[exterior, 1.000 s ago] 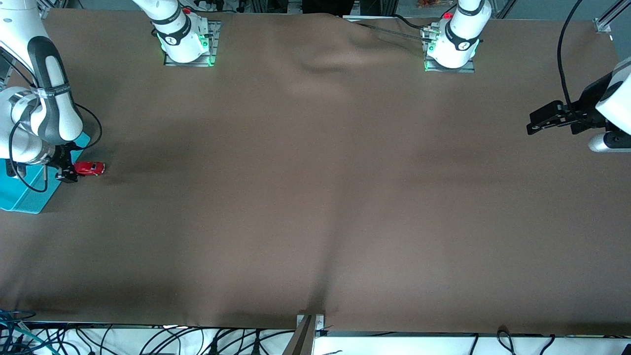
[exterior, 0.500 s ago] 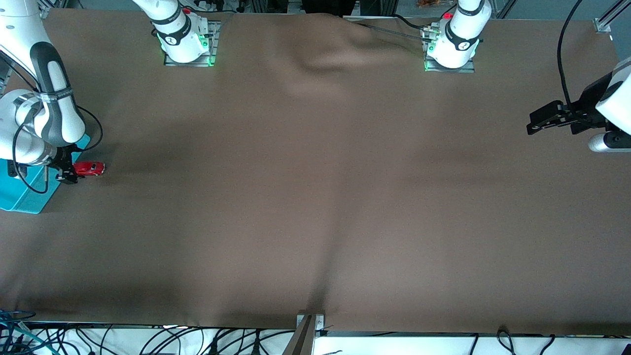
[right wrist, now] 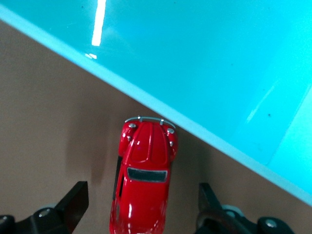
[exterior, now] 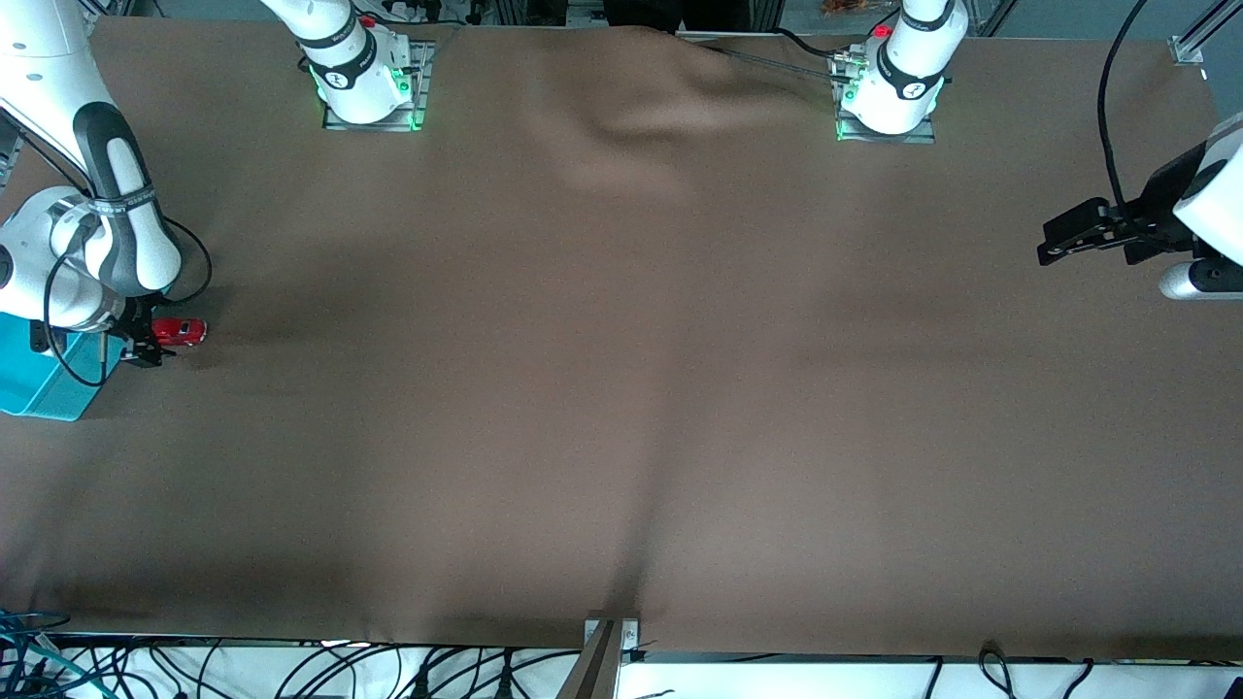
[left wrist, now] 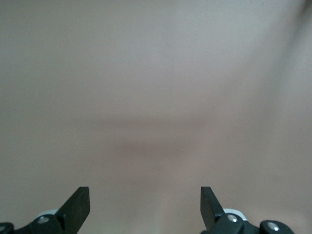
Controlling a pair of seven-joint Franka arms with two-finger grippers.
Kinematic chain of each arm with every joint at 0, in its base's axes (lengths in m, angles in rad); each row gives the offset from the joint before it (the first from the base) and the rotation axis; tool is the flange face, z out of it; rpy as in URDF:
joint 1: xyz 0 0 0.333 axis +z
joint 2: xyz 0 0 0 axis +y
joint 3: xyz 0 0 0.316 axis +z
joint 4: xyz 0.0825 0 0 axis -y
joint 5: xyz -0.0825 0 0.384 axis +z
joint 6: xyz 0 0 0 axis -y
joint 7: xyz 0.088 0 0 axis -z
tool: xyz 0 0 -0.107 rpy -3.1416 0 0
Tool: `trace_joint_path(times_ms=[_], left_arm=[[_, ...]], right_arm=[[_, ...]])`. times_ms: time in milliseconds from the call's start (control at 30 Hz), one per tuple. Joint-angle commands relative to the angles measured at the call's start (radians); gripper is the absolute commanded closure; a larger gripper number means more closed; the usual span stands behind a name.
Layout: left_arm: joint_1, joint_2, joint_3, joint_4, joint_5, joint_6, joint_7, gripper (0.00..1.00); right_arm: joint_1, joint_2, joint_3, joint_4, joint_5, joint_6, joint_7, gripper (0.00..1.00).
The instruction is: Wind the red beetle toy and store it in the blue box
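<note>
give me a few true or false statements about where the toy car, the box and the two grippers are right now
1. The red beetle toy sits inside the blue box. False: it rests on the brown table cover, just outside the box's wall.
2. The right gripper has its fingers open on either side of the toy. True.
3. The left gripper holds the toy. False: it is open and holds nothing, waiting over the left arm's end of the table.
4. The toy's bumper end is close to the box's wall. True.
5. The box stands at the left arm's end of the table. False: it stands at the right arm's end.
</note>
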State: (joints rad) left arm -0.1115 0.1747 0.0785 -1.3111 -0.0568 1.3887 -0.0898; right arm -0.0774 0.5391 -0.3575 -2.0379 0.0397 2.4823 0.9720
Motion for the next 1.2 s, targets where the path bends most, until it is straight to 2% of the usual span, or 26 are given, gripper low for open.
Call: trace_joint_path(times_ms=[0,200,233,700,1167], left_arm=[[-0.005,-0.009,0.009,0.001,-0.025,-0.013,0.019,0.0],[-0.005,-0.009,0.009,0.001,-0.023,-0.013,0.019,0.0],[-0.005,-0.009,0.009,0.001,-0.023,-0.013,0.019,0.0],[-0.007,-0.008,0.009,0.0,-0.025,-0.013,0.019,0.0],[-0.005,-0.008,0.009,0.001,-0.025,-0.013,0.021,0.0]], right_arm=[[-0.007,-0.008,0.006,-0.008,0.031,0.017,0.022,0.49],[-0.007,-0.008,0.008,-0.008,0.038,0.015,0.034,0.98],[-0.007,-0.008,0.009,-0.008,0.038,0.015,0.034,1.0],[-0.005,-0.014,0.014,-0.01,0.038,0.007,0.05,1.0],[-0.004,-0.059,0.069,0.001,0.037,-0.045,0.054,1.0]])
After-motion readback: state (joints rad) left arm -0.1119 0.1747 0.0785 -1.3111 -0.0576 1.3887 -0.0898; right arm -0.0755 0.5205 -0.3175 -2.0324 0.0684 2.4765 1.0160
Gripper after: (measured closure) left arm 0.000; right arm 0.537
